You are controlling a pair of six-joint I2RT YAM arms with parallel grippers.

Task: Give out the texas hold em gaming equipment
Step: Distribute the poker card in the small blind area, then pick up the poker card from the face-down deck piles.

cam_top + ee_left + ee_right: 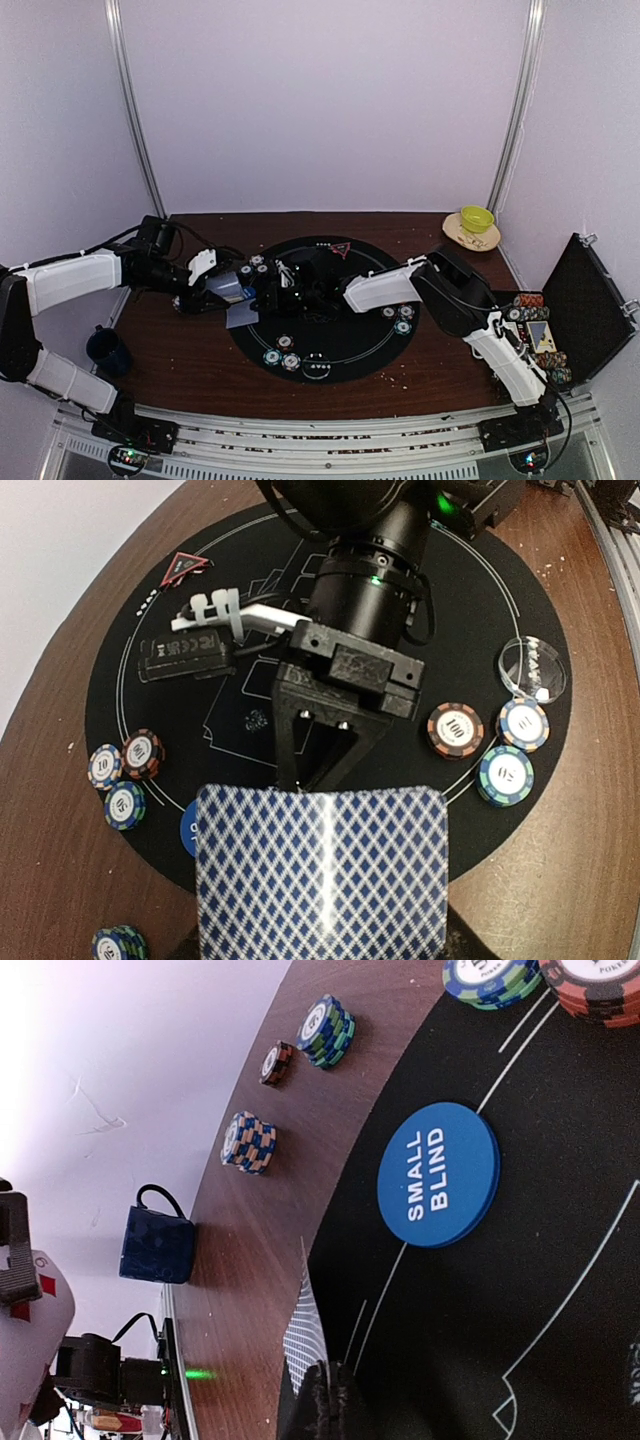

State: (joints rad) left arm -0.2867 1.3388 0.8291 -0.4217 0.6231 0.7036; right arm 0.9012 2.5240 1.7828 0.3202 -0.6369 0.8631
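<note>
My left gripper (232,292) is shut on a stack of blue-diamond-backed cards (320,875), which hides its fingers in the left wrist view. My right gripper (272,284) reaches in from the right over the black round mat (360,345). It is shut on the far edge of the top card, seen edge-on in the right wrist view (305,1328). A blue "SMALL BLIND" disc (438,1174) lies on the mat beside the cards. A red triangle marker (184,567) lies at the mat's far edge. Chips lie on the mat at the left (125,760) and right (455,729).
A dark blue mug (105,348) stands on the table at the left. A yellow-green bowl (477,218) sits on a plate at the back right. An open black case (585,300) with chip stacks (540,335) stands at the right. Chip stacks (250,1142) stand on the wood left of the mat.
</note>
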